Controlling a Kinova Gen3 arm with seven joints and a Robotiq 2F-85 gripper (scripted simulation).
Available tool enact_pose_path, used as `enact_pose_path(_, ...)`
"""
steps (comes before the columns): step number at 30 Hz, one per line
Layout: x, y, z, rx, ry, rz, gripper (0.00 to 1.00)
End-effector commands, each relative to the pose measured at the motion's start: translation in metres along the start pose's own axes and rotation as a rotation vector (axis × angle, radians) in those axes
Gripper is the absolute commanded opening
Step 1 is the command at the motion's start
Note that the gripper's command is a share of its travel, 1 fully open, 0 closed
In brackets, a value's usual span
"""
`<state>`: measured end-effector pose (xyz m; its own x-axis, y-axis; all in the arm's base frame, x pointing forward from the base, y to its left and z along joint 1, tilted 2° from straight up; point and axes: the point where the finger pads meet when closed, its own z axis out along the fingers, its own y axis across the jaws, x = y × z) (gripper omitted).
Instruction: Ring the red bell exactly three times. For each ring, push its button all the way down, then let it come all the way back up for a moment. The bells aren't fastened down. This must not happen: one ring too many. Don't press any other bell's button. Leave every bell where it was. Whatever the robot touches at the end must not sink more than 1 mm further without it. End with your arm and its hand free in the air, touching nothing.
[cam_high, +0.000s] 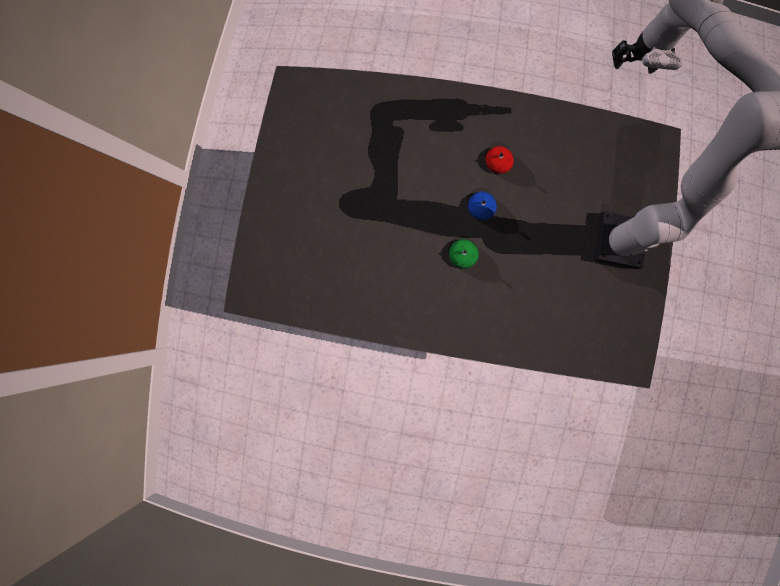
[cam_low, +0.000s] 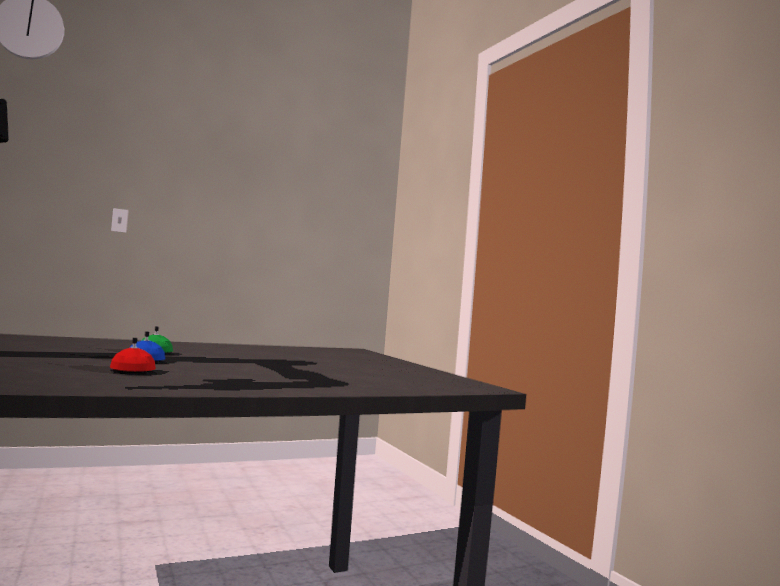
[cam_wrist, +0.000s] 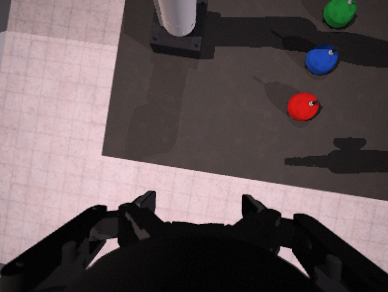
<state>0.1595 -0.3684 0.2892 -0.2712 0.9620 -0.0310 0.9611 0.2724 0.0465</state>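
Observation:
The red bell (cam_high: 499, 160) sits on the dark table (cam_high: 441, 220), at one end of a row of three bells. It also shows in the side view (cam_low: 132, 359) and in the wrist view (cam_wrist: 303, 106). Its small button on top stands up. My gripper (cam_high: 621, 54) is open and empty, high in the air beyond the table's edge, well away from the red bell. In the wrist view its two fingertips frame bare floor, with the table ahead.
A blue bell (cam_high: 482, 205) sits in the middle of the row and a green bell (cam_high: 461, 252) at the other end. The arm's base (cam_high: 621, 242) is bolted near the table's edge. A brown door (cam_low: 548, 283) stands past the table's far end.

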Motion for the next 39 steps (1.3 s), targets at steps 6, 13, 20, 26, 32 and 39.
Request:
enact_pose_path(6,0.0,0.008,0.003,0.002,-0.001,0.008,1.0)
enact_pose_path(13,0.0,0.023,0.012,0.006,0.001,0.025,1.0)
enact_pose_path(20,0.003,0.061,0.032,0.015,0.003,0.065,1.0)
enact_pose_path(26,0.014,0.107,0.056,0.024,0.004,0.113,1.0)
enact_pose_path(32,0.027,0.141,0.075,0.028,0.003,0.147,1.0)
enact_pose_path(39,0.055,0.193,0.103,0.032,0.001,0.2,1.0)
